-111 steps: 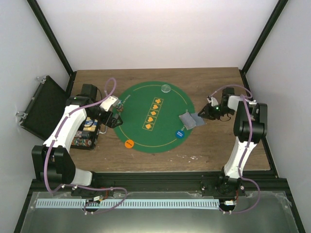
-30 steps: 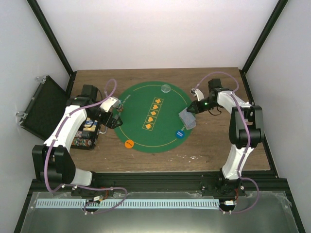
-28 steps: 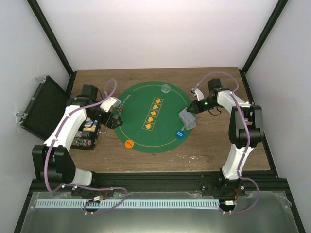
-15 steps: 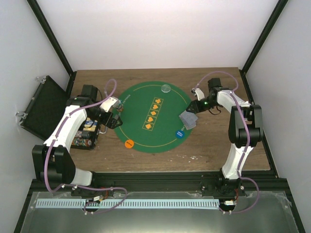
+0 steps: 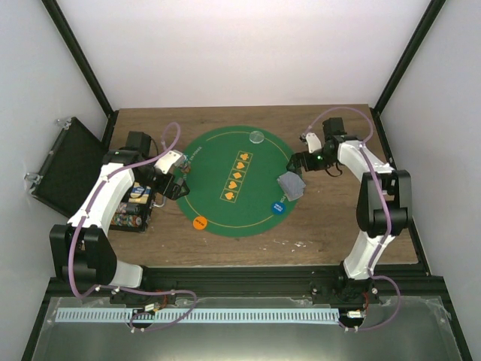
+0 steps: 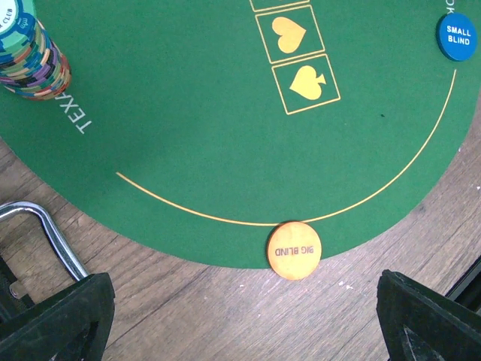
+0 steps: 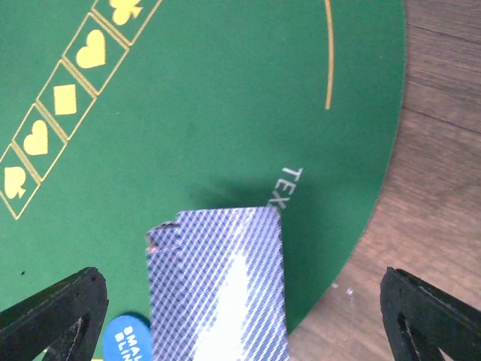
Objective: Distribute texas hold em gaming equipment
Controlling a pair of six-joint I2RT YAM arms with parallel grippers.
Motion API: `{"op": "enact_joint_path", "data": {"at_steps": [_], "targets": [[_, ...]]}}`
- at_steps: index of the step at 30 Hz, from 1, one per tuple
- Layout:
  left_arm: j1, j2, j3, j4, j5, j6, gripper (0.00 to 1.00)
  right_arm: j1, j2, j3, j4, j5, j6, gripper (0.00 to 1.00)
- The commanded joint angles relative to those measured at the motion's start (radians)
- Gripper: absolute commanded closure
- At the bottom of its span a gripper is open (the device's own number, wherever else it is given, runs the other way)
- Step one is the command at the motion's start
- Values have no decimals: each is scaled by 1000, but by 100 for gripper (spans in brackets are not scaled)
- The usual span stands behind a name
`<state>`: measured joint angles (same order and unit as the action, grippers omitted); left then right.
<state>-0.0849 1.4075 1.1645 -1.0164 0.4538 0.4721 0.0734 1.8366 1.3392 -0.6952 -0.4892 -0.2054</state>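
High overhead, wrist close-ups downward, sharing mat

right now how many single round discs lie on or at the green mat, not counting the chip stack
3: orange disc straddling the green mat's near-left edge, blue disc near-right, clear disc at the far edge. Another could be hidden under the cards.

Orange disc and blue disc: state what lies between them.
Only bare green mat lies between the orange disc and the blue disc; nothing sits on that stretch. The left wrist view shows it plainly.
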Motion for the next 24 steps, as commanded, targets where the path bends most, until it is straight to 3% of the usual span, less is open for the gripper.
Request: {"op": "enact_joint_path", "data": {"at_steps": [1,7,16,24], "targets": [[1,8,-5,-5,16,6,4,70,-101,-58,38,59,39,0],[1,5,-5,-8,17,8,3,85,-72,-90,37,136,53,0],[1,2,-6,-13,19,12,3,101,-57,-117,51,37,40,0],[1,5,-6,-13,23,13,3,115,-35,-118,40,139,47,0]]}}
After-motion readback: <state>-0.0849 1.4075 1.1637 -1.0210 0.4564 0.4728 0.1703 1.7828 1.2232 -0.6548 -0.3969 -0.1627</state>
